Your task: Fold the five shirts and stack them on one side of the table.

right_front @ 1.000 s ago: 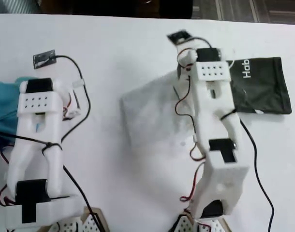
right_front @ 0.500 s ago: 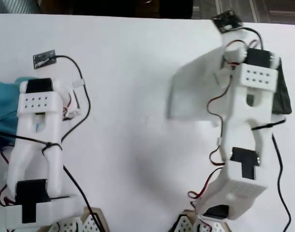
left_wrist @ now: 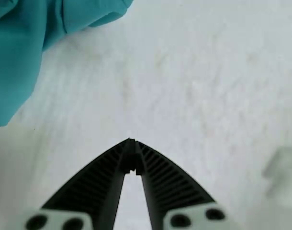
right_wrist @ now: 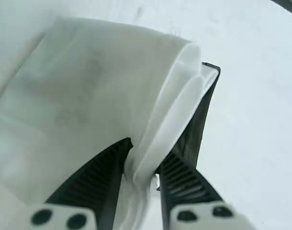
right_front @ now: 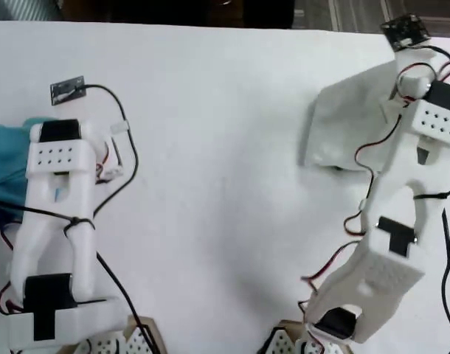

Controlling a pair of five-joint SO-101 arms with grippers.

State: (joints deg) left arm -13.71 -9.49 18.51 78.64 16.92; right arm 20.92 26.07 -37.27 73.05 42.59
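Bright, even light leaves the white surface close to glare. Shadows are faint and soft-edged. The room beyond its far edge is dark.

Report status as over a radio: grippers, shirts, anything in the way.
Left gripper shut, empty, near teal shirt. Right gripper shut on folded white shirt, dark shirt edge beneath it. No obstruction seen.

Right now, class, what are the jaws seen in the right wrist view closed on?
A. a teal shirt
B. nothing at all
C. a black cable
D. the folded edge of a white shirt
D: in the right wrist view the jaws pinch the layered, folded edge of the white shirt, whose cloth runs between them.
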